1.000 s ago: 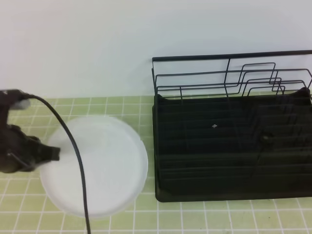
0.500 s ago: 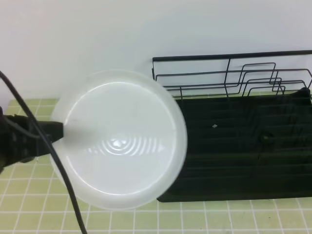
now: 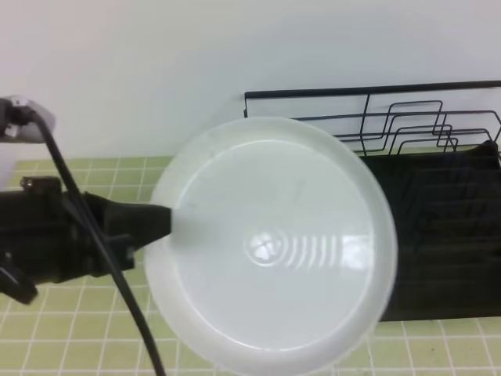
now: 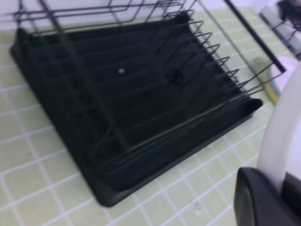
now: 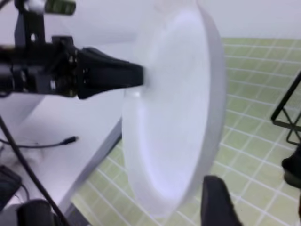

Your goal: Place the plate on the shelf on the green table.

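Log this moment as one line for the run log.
phase: carry | left claw: shut on plate rim | plate: lifted, partly over shelf | right claw: state unclear

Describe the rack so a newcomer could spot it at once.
Start from the green tiled table under the white wall. The rack sits on its right side, partly hidden behind the raised plate. It is the only black ribbed tray, with wire dividers along its back.

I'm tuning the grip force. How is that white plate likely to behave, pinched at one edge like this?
The plate looks rigid: held off the table by the left gripper at its rim alone, it shows no droop. Its smooth, glossy face suggests it could slip or pivot in the grip. It probably is fairly light.
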Robot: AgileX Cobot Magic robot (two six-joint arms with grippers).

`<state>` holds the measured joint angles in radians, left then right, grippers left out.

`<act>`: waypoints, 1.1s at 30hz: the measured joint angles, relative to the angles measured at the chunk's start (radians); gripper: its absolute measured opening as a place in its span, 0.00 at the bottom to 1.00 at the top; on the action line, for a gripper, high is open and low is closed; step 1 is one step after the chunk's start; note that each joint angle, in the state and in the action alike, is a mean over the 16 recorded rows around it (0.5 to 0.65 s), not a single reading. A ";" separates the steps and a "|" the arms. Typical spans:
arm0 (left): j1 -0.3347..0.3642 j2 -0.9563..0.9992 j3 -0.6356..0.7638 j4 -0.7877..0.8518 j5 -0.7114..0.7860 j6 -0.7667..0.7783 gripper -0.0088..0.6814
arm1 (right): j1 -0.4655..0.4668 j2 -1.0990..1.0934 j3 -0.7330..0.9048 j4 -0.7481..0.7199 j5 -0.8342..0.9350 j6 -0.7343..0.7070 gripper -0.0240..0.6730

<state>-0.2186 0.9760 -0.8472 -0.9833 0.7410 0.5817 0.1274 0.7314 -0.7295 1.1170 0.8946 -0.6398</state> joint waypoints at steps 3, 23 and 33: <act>-0.051 0.004 0.000 0.002 -0.028 -0.013 0.01 | 0.000 0.028 0.000 0.058 0.003 -0.029 0.57; -0.161 0.042 0.000 0.000 -0.113 -0.050 0.01 | 0.000 0.092 0.000 0.173 -0.029 -0.094 0.57; -0.161 0.043 0.000 0.012 -0.117 -0.049 0.01 | 0.000 0.164 -0.001 0.218 -0.018 -0.139 0.57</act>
<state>-0.3798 1.0191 -0.8472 -0.9709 0.6236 0.5330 0.1274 0.8950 -0.7302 1.3348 0.8768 -0.7786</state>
